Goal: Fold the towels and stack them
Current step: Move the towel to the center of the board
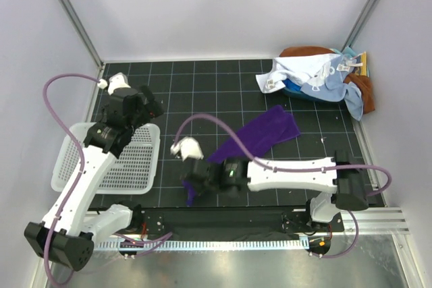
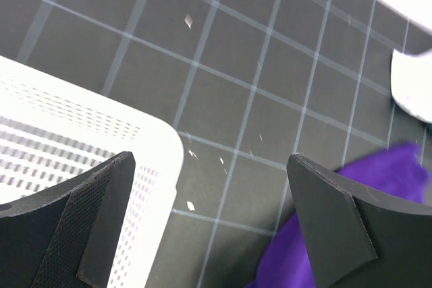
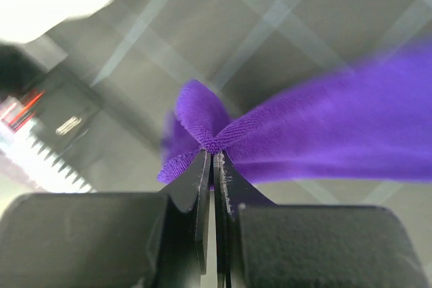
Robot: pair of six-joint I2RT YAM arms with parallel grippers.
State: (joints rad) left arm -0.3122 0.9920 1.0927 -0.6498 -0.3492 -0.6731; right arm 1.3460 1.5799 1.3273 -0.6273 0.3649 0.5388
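Gridded mat [image 1: 202, 85], bunched purple towel [image 1: 264, 133]

The right gripper [image 3: 212, 166] is pinching a bunched corner of the purple towel [image 3: 324, 139] above the gridded mat [image 3: 283, 38].

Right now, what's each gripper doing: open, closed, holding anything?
Left gripper: open, holding nothing.
Right gripper: closed, pinching a corner of the purple towel.

Even bright overhead light; soft shadows; right wrist background blurred
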